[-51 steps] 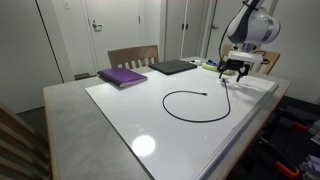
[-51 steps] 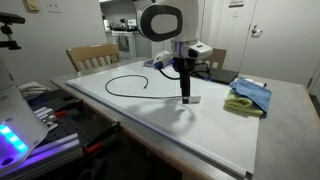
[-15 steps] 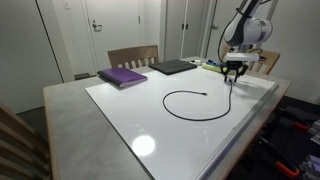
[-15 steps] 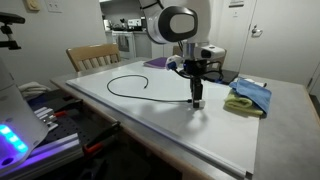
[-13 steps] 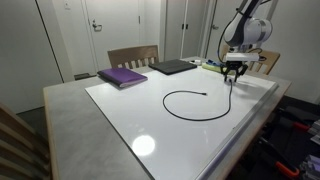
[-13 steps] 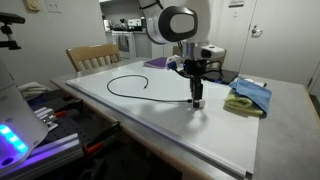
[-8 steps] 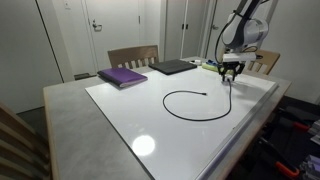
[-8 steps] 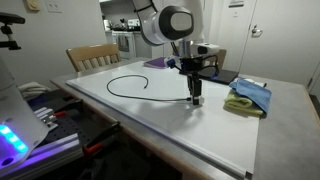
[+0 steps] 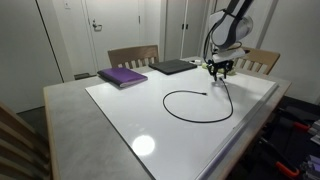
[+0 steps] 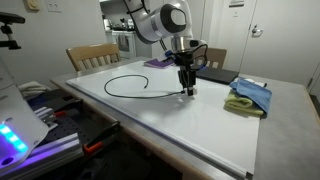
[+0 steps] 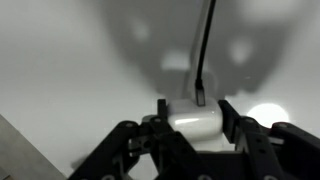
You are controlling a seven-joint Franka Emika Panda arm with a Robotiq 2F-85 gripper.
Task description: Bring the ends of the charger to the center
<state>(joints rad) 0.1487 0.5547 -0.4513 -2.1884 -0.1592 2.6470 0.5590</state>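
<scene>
**Two ends: one clamped, one lying loose inside the loop**

One end of the charger [image 9: 164, 104] is in the gripper [image 9: 221, 70], which hangs low over the white board [image 9: 125, 108] at the upper right of an exterior view. The rest lies in a wide loop at mid-frame, and the free end [image 9: 206, 96] points inward near the loop's top right, just below and left of the gripper.

That sets the direction of the coming move. The middle of the board, roughly the bare patch inside the loop, lies down and to the left of the gripper in that view. The held end would probably have to be dragged that way, toward the free end, with the charger trailing behind.

The wrist view shows what neither exterior view can. The jaws are drawn in narrow around a pale block [image 11: 195, 122], and the black strand [image 11: 206, 50] leaves it and runs straight up the frame, away from the fingers [image 11: 160, 108]. I judge that block to be the plug, though it is blurred. An exterior view from the opposite side [image 10: 187, 90] shows the tips almost touching the board, with the loop spread to their left.
</scene>
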